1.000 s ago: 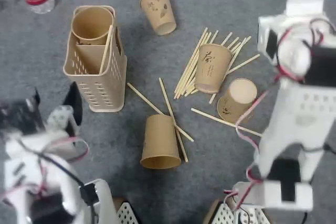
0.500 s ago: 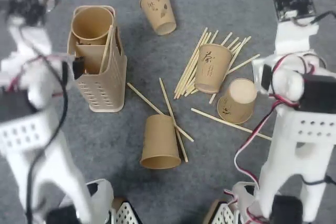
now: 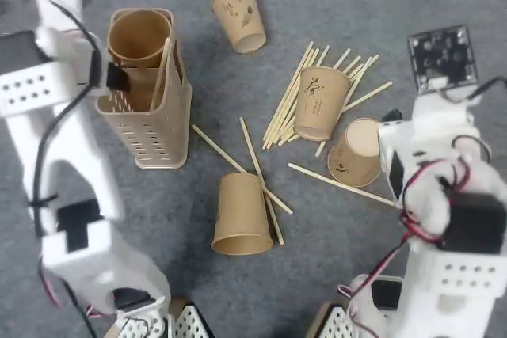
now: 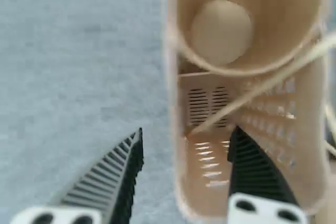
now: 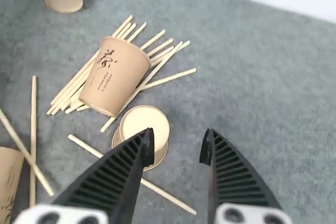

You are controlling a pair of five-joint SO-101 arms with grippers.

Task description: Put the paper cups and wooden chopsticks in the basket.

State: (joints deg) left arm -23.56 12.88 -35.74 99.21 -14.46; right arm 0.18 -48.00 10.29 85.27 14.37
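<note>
Cup one (image 3: 139, 37) stands upright in the basket (image 3: 150, 144) at the upper left of the high view, with one chopstick (image 3: 162, 73) leaning beside it. We judge the task barely begun.

Four cups lie out on the mat (image 3: 198, 275):
- a top cup (image 3: 239, 17) at upper centre
- a pile cup (image 3: 321, 103) on the chopstick pile (image 3: 285, 108), right of centre
- a side cup (image 3: 358, 152) just below the pile
- a low cup (image 3: 242, 215) at lower centre, touching loose sticks (image 3: 230, 159)

We see tan paper with dark print, and pale thin wood.

Our left gripper (image 4: 184, 177) is spread and empty, one finger over the mat, the other over the basket. Our right gripper (image 5: 177, 142) is spread and empty above the side cup.
</note>
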